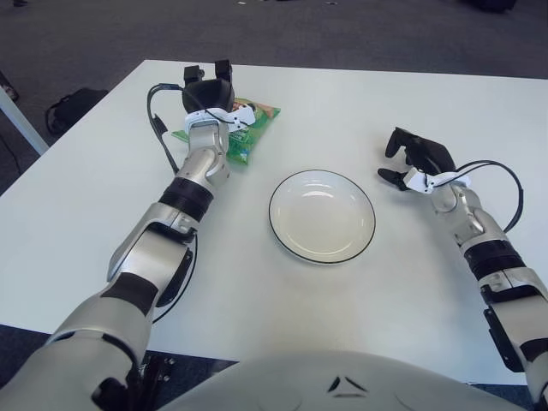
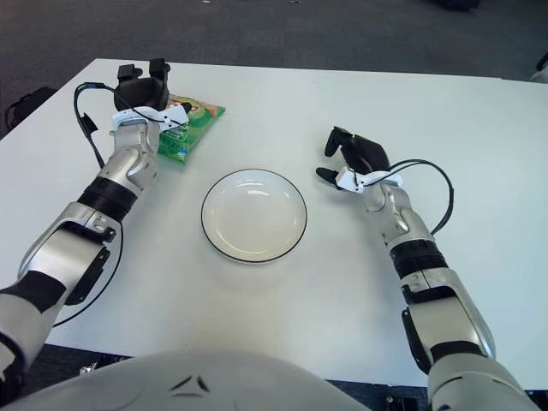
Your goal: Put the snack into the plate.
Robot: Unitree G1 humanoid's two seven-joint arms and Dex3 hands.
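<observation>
The snack [image 1: 254,122] is a green bag lying flat on the white table, up and left of the plate. My left hand [image 1: 209,89] is stretched out over the bag's left half and hides it. Its fingers point away from me and are spread, not closed around the bag. Only the bag's right part and a left corner show. The plate [image 1: 276,224] is white with a dark rim and holds nothing; it sits mid-table. My right hand [image 1: 414,159] shows to the right of the plate, idle, its dark fingers loosely bent and holding nothing.
The white table [image 1: 257,300] has its far edge just behind the snack and its left edge slanting towards me. Dark floor lies beyond, with a black object [image 1: 70,106] on it at the left. A cable loops off each wrist.
</observation>
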